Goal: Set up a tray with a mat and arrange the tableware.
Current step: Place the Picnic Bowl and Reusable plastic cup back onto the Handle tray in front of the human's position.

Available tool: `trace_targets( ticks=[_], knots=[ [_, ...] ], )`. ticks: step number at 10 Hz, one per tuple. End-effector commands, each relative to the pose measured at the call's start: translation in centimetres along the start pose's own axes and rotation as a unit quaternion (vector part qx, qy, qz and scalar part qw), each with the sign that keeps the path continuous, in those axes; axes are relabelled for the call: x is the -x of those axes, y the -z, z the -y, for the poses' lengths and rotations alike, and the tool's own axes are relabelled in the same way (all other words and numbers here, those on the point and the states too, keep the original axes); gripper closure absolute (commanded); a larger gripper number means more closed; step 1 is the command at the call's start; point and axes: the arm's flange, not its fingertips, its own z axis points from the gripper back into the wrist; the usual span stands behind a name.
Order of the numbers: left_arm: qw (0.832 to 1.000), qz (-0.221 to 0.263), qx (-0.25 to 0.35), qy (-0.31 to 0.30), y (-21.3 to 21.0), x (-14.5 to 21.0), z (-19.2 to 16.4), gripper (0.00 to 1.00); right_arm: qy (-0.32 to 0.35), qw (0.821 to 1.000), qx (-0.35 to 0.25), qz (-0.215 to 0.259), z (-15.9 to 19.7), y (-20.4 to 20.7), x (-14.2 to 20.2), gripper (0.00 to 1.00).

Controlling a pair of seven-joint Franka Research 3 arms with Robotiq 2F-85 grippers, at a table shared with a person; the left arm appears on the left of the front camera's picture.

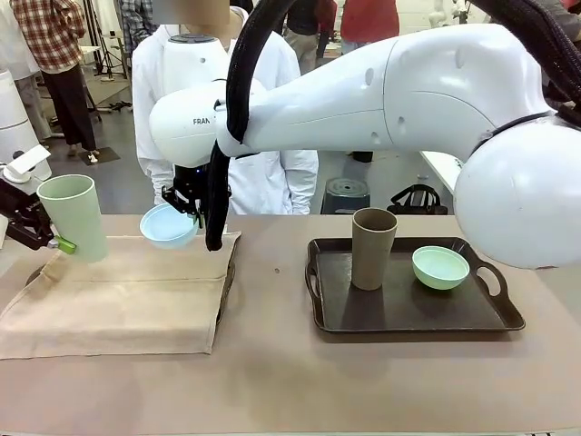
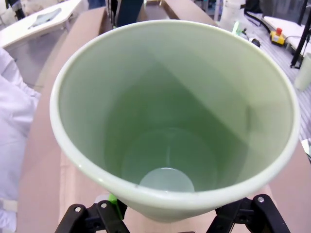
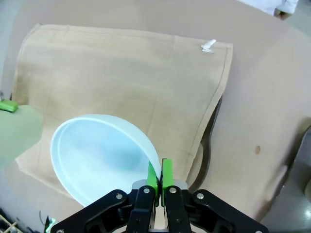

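Observation:
A beige mat (image 1: 127,291) lies over a dark tray (image 1: 225,289) on the table's left. My left gripper (image 1: 64,238) holds a tall pale green cup (image 1: 73,216), upright above the mat's left end; the left wrist view looks down into the cup (image 2: 170,121), gripped low by the left gripper (image 2: 165,216). My right arm reaches across, and its gripper (image 1: 188,216) is shut on the rim of a light blue bowl (image 1: 168,225), tilted above the mat's far edge. In the right wrist view the right gripper (image 3: 159,174) pinches the bowl (image 3: 97,155) over the mat (image 3: 126,82).
A second dark tray (image 1: 508,313) on the right holds a brown cup (image 1: 373,247) and a mint green bowl (image 1: 440,267). A person in a white coat (image 1: 272,173) stands at the far side. Bare table lies between the two trays and along the front.

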Motion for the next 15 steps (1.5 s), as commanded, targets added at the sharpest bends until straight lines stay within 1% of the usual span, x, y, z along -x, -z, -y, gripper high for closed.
trace_targets(
  ticks=[1, 2, 3, 4, 7, 10, 15],
  knots=[
    [1.000, 0.005, 0.004, -0.003, -0.1, -0.2, 0.3, 0.18, -0.005, 1.000, 0.005, 0.002, -0.1, 0.2, 0.2, 0.96],
    [1.000, 0.000, 0.000, 0.000, 0.0, 0.0, 0.0, 0.18, 0.000, 1.000, 0.000, 0.000, 0.0, 0.0, 0.0, 0.96],
    [1.000, 0.014, -0.002, 0.018, 0.4, 0.5, 0.2, 0.18, -0.009, 1.000, -0.017, -0.010, -0.2, 1.2, 0.0, 0.96],
    [0.999, 0.034, -0.005, 0.023, 0.8, 0.9, 0.4, 0.18, -0.013, 1.000, -0.025, -0.006, -0.6, 1.8, 0.1, 0.96],
    [0.999, 0.043, -0.004, 0.032, 2.9, 2.5, 0.1, 0.18, -0.014, 0.999, -0.034, -0.012, -1.2, 3.9, 0.2, 0.96],
    [0.999, 0.030, -0.005, 0.029, 4.1, 3.5, -1.1, 0.18, -0.013, 0.999, -0.031, -0.021, -0.9, 5.8, 0.0, 0.96],
    [1.000, 0.018, -0.003, 0.024, 5.5, 5.2, -2.4, 0.18, -0.014, 0.998, -0.037, -0.053, -0.4, 8.8, -0.6, 0.96]
  ],
)
